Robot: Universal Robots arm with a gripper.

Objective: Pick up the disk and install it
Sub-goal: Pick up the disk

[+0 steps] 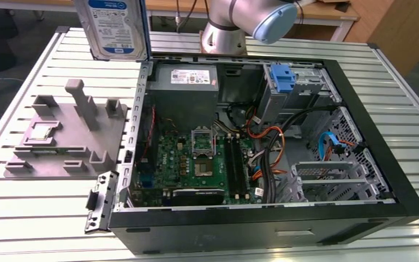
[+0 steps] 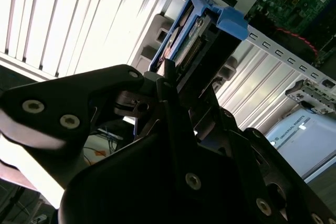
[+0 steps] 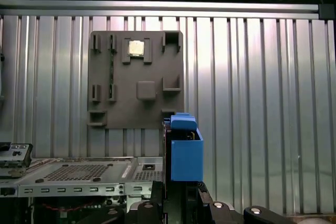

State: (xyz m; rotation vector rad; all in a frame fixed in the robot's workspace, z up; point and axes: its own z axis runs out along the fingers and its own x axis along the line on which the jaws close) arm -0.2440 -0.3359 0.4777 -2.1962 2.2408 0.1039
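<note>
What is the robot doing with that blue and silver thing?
The robot arm has its gripper shut on the disk, the silver drive in a blue bracket. It holds it up in the air over the slatted table, beside the open computer case. The disk is not in the case yet.

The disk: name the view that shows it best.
The exterior view: the disk faces the camera, its white-and-blue label plain. The second wrist view shows it edge-on; the first wrist view shows its blue bracket end-on.
</note>
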